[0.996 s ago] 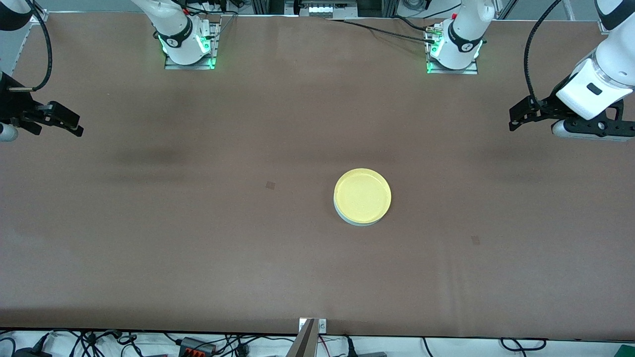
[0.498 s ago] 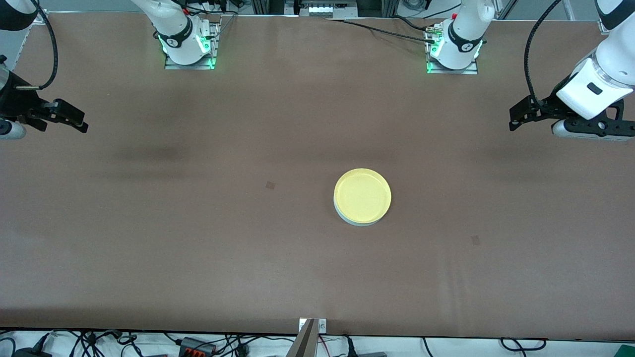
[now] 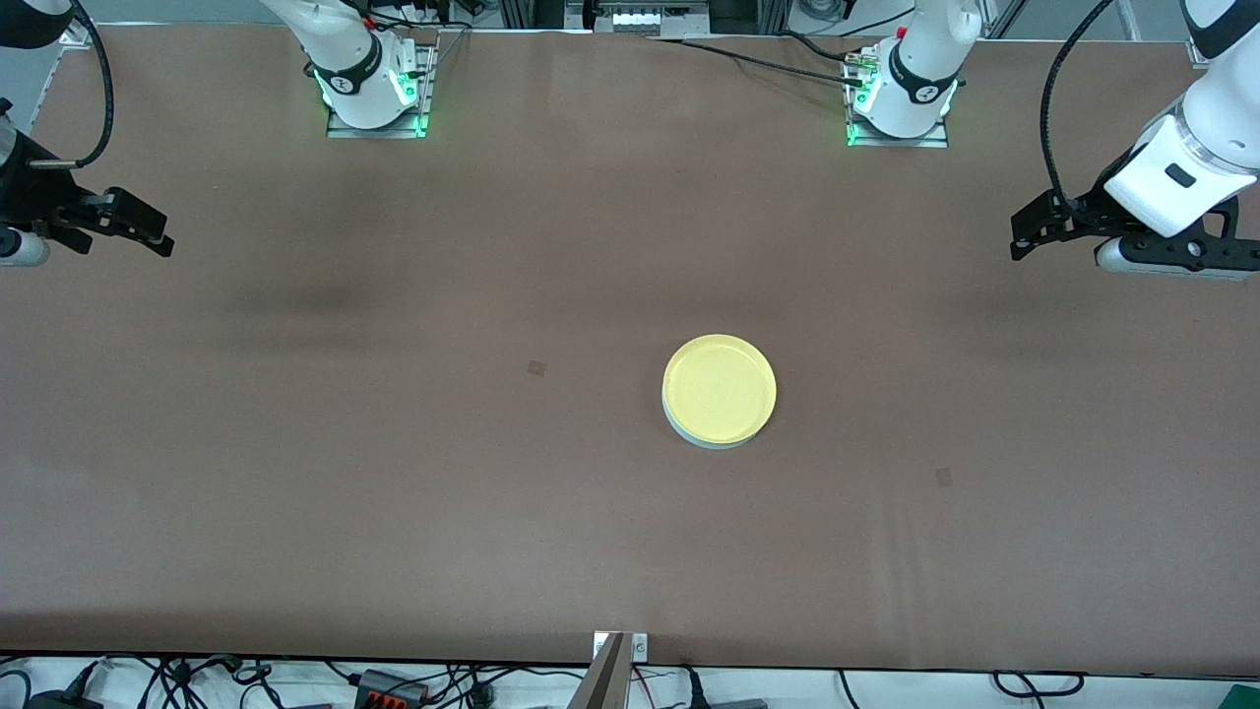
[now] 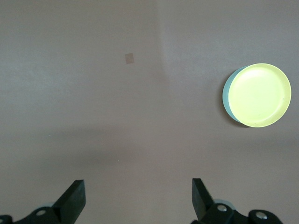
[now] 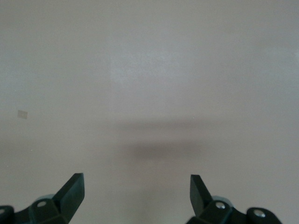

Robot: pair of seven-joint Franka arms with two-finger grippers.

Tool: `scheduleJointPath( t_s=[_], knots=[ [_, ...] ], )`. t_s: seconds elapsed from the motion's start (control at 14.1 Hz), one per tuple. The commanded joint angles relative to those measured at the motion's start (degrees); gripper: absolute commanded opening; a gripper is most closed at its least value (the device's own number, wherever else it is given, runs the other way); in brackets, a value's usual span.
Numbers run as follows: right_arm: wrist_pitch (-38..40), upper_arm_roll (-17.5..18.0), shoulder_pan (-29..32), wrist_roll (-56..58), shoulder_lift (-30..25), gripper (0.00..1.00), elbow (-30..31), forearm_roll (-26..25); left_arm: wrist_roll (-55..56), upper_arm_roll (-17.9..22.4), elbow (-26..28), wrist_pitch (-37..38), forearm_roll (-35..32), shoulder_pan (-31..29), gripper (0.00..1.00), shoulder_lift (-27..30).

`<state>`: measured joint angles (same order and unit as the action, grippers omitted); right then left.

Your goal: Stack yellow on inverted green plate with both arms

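The yellow plate [image 3: 720, 388] sits on the green plate [image 3: 695, 438] near the middle of the table; only a thin mint edge of the green plate shows beneath it. Both also show in the left wrist view, the yellow plate [image 4: 260, 95] over the green plate [image 4: 227, 95]. My left gripper [image 3: 1024, 239] is open and empty, up over the left arm's end of the table, well away from the plates; its own view [image 4: 138, 198] shows its jaws wide apart. My right gripper [image 3: 148, 231] is open and empty over the right arm's end of the table [image 5: 136, 192].
The brown table cover [image 3: 394, 473] has two small dark square marks, one [image 3: 536, 368] beside the plates toward the right arm's end and one [image 3: 943, 477] toward the left arm's end. Both arm bases [image 3: 369, 89] [image 3: 901, 98] stand along the table's edge farthest from the front camera.
My right gripper has barely moved. The left arm and the stacked plates have not moved.
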<state>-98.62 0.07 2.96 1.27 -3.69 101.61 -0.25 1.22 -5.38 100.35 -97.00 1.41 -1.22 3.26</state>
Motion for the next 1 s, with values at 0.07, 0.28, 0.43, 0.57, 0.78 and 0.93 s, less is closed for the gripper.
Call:
scheduleJointPath(
  t_s=[0.07, 0.28, 0.43, 0.57, 0.78, 0.93],
  knots=[
    [0.10, 0.99, 1.17, 0.76, -1.06, 1.00, 1.49, -0.71, -0.08, -0.42, 0.29, 0.23, 0.00, -0.19, 1.00, 0.87],
    [0.01, 0.99, 1.08, 0.84, -0.88, 1.00, 1.40, -0.71, -0.17, -0.42, -0.33, 0.94, 0.00, -0.10, 1.00, 0.70],
    [0.01, 0.99, 1.17, 0.84, -0.88, 1.00, 1.40, -0.80, -0.17, -0.33, -0.33, 0.94, 0.00, -0.10, 1.00, 0.70],
    [0.01, 0.99, 1.17, 0.84, -0.79, 1.00, 1.40, -0.89, -0.17, -0.33, -0.24, 1.03, 0.00, -0.10, 1.00, 0.70],
    [0.01, 0.99, 1.17, 0.93, -0.79, 1.00, 1.40, -0.98, -0.08, -0.33, -0.24, 1.03, 0.00, -0.10, 1.00, 0.70],
    [0.01, 0.99, 1.26, 0.93, -0.79, 1.00, 1.40, -0.98, -0.17, -0.33, -0.24, 1.03, 0.00, -0.10, 1.00, 0.70]
  ],
)
